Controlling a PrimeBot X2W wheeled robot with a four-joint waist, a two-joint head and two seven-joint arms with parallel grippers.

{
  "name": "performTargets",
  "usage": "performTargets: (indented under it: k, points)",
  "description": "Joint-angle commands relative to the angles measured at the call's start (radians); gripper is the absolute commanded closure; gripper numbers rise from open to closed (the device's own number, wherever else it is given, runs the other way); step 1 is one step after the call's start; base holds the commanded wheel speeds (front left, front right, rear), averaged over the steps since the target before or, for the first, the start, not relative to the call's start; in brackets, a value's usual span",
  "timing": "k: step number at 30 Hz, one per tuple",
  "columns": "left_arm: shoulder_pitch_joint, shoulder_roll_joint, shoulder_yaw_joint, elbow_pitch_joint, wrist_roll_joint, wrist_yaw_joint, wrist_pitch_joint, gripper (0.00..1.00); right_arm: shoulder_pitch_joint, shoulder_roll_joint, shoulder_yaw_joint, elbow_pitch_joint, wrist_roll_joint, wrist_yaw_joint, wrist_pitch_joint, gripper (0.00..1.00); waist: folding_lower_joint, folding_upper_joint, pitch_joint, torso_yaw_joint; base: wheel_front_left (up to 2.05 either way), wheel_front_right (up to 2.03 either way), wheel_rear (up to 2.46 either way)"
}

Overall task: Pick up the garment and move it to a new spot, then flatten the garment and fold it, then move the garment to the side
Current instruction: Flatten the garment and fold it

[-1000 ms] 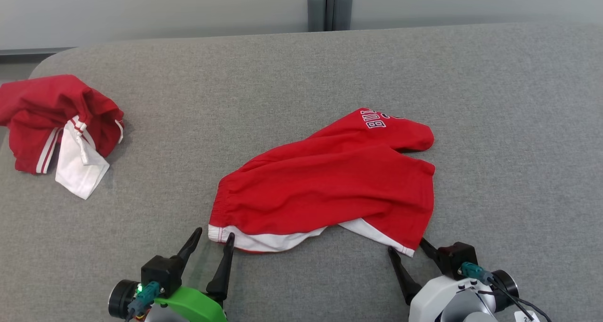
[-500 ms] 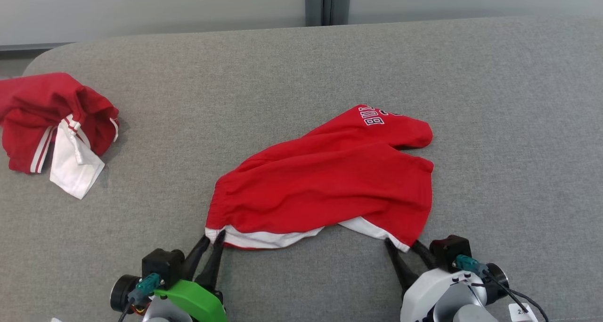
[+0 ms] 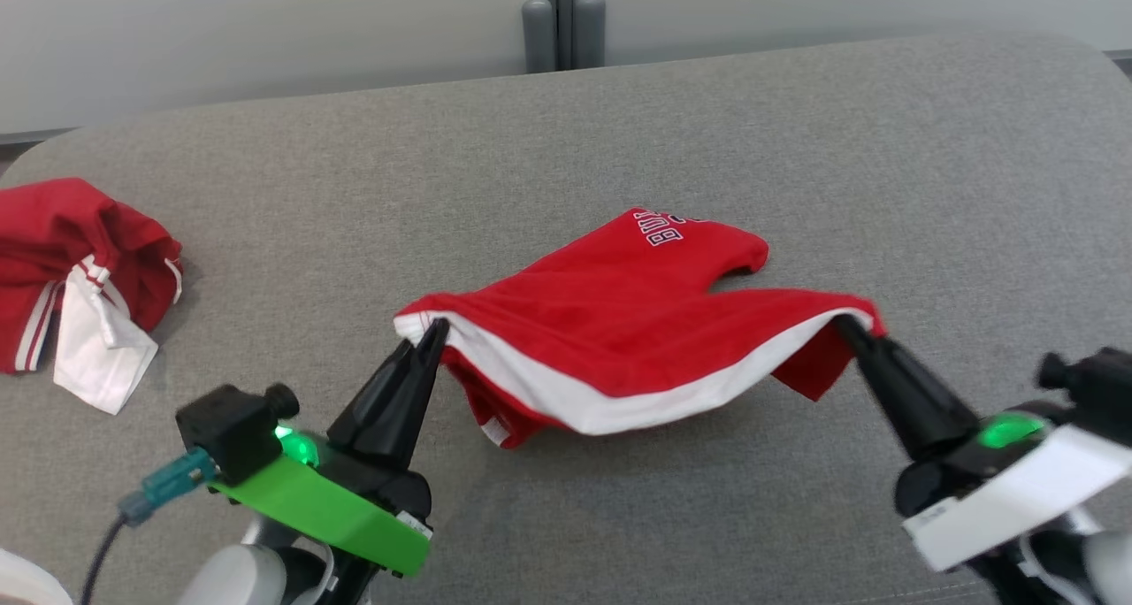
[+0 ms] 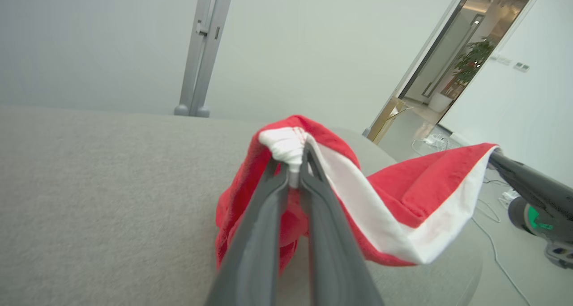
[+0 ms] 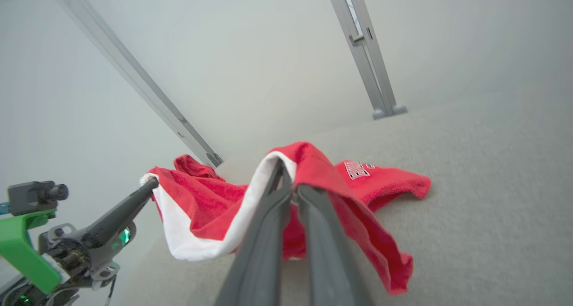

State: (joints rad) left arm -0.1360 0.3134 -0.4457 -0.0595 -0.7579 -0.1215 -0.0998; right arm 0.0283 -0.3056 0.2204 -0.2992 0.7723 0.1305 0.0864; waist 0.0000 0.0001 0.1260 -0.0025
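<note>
Grey woven surface (image 3: 672, 136): broad, rounded at its far corners, carrying all the cloth items.

Pale wall (image 3: 265, 30): plain, behind the far edge of the surface.

Garment (image 3: 619, 322): red shorts with a white band (image 3: 610, 410) along the near edge, at the centre of the surface. The near edge is lifted clear of the surface and hangs in a shallow sag between the two end effectors. The far part, bearing white lettering (image 3: 663, 231), lies on the surface. A red fold droops below the band near the left corner.

Heap (image 3: 80, 233): second red-and-white cloth, crumpled, at the left end of the surface, well apart from the garment.

Left end effector (image 3: 433, 331): fingers pressed together, clamped on the garment's left corner, with the white band bunched at the tips. A green bracket (image 3: 327, 508) and a lit green lamp (image 3: 296, 446) sit behind it.

Right end effector (image 3: 847, 324): fingers together, clamped on the garment's right corner at the band. A white bracket (image 3: 1008, 499) and a green lamp (image 3: 1004, 430) sit behind it.

Post (image 3: 562, 21): grey, upright, against the wall just beyond the surface's far edge.
</note>
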Motion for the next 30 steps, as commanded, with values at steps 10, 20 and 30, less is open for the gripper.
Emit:
performTargets:
  k: [10, 20, 30]
  points:
    - [-0.4, 0.077, 0.131, -0.468, -0.233, 0.222, 0.475, 1.0, -0.236, -0.178, -0.465, -0.322, 0.334, 0.0, 0.278, 1.0, 0.0, -0.0001, 0.141, -0.094, 0.0, 0.0, 0.0]
    - [-1.08, 0.026, 0.094, -0.024, -0.12, 0.242, 0.61, 1.0, -1.049, 0.008, -0.42, 0.13, 0.165, 0.0, 0.46, 1.0, 0.0, -0.0001, 0.439, -0.118, 0.0, 0.0, 0.0]
    - [-1.444, -0.096, 0.089, 0.476, 0.023, 0.099, 0.238, 1.0, -1.475, 0.234, -0.407, 0.467, -0.069, 0.0, 0.311, 1.0, 0.0, -0.0001, 0.599, -0.121, 0.0, 0.0, 0.0]
